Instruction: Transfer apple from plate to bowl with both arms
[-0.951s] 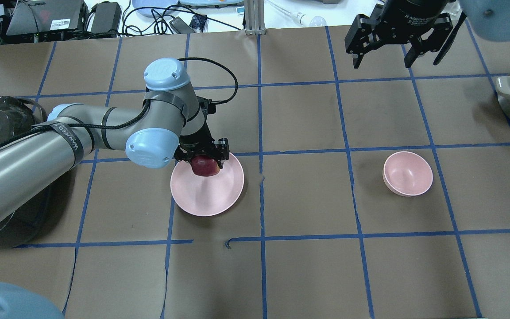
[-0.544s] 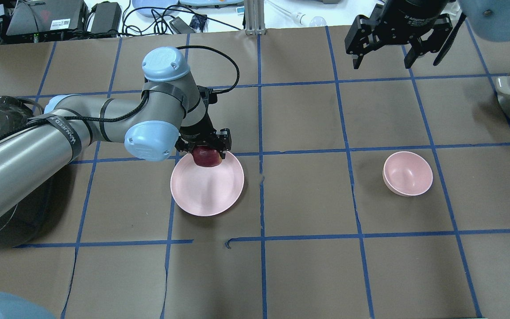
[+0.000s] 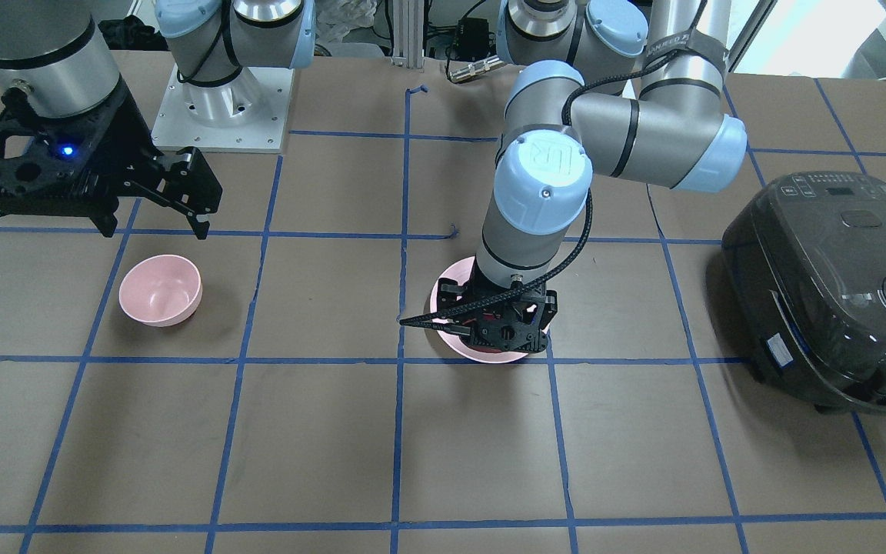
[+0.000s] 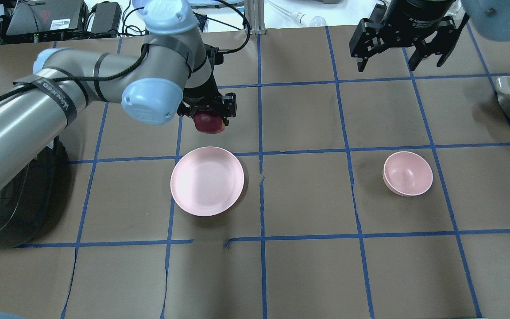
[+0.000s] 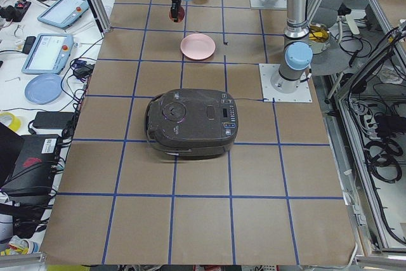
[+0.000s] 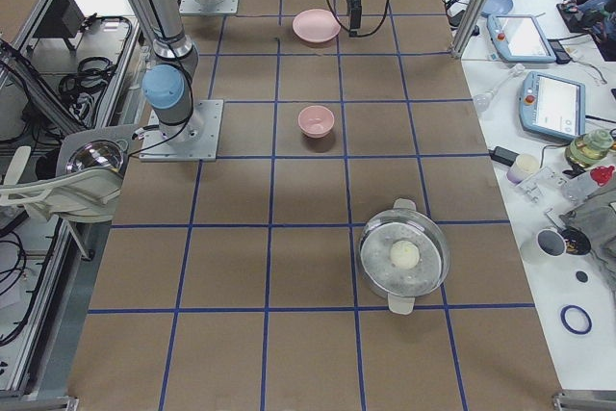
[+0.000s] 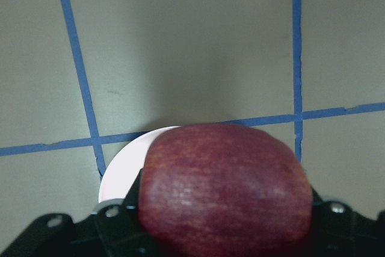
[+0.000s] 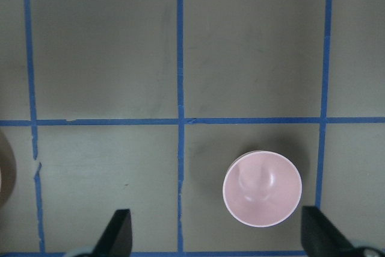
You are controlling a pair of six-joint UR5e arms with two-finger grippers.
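Left gripper (image 4: pixel 208 116) is pinching the apple (image 4: pixel 209 122) up in the air, upper left of centre in the overhead shot, clear of the plate (image 4: pixel 207 180). From the front the wrist hides the apple almost completely. Right gripper (image 4: pixel 388 64) is spread wide at top right, its arm cut off by the frame. The bowl (image 4: pixel 407 173) sits lower right.

apple (image 7: pixel 222 188): dark red, faint pale streaks | plate (image 4: pixel 207 181): pale pink | bowl (image 4: pixel 407 173): pale pink | table (image 4: pixel 308 190): brown, blue grid
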